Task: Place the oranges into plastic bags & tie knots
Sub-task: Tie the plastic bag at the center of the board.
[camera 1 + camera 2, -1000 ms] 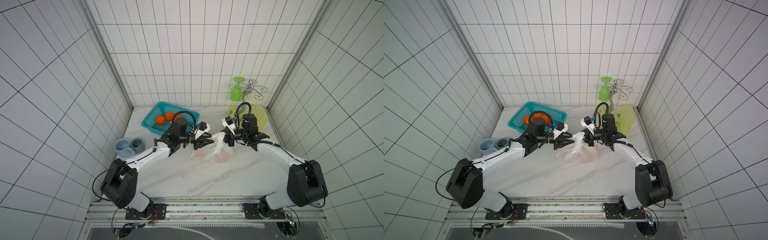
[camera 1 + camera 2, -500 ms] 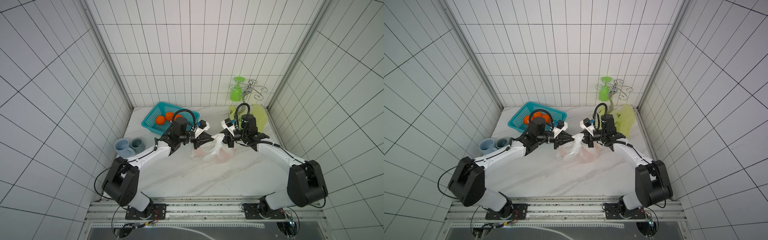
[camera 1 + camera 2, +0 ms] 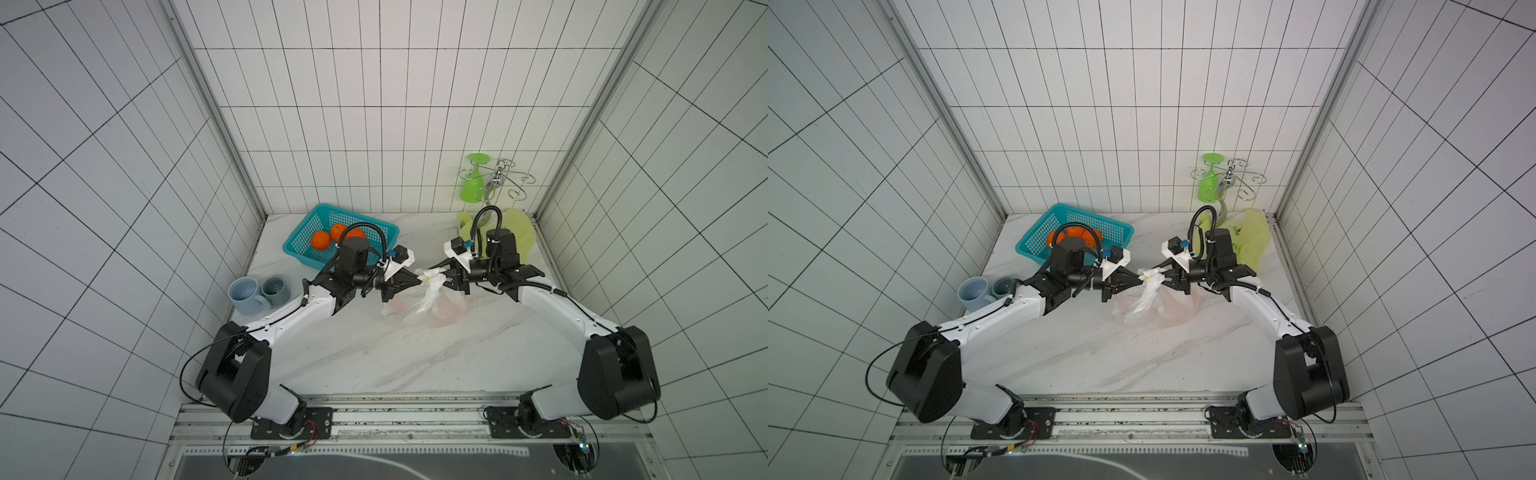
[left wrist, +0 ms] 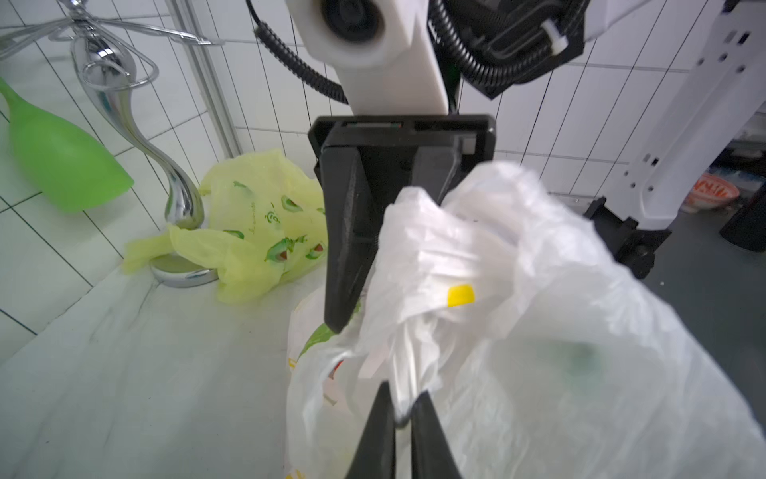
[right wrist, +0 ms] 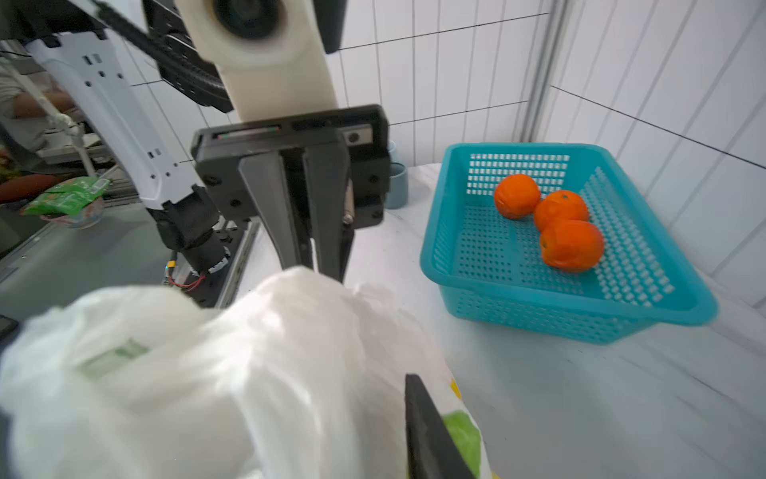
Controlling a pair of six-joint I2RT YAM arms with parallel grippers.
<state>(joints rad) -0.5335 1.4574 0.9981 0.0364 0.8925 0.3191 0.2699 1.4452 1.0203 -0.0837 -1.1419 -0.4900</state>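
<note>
The teal perforated basket [image 5: 539, 309] is sitting at the back left of the marble tabletop [image 3: 374, 353], holding three oranges [image 5: 560, 213] that are touching one another in a cluster near its far wall, their bright skins looking dimpled. The white bag [image 3: 428, 297] is slumping on the tabletop between the two arms, its thin film crinkling in loose folds and showing yellow and leaf-green prints. Pale orange patches [image 3: 1177, 309] are showing through it in both top views, too blurred to count. Its gathered handles [image 3: 432, 274] are rising into a twisted bunch between the grippers; whether they are forming a knot cannot be told. The left gripper [image 4: 402, 398] is pinching a fold of that bunch, fingers clenched on the film. The right gripper [image 3: 445, 277] is facing it with fingers parted and plastic billowing across the gap. The yellow-green bag [image 4: 257, 232] is lying crumpled against the foot of the chrome rack [image 4: 136, 137] in the back right corner, its contents hidden. A translucent green goblet [image 3: 473, 189] is hanging upside down from the rack. Two rounded mugs [image 3: 245, 293] are standing close side by side by the left wall
</note>
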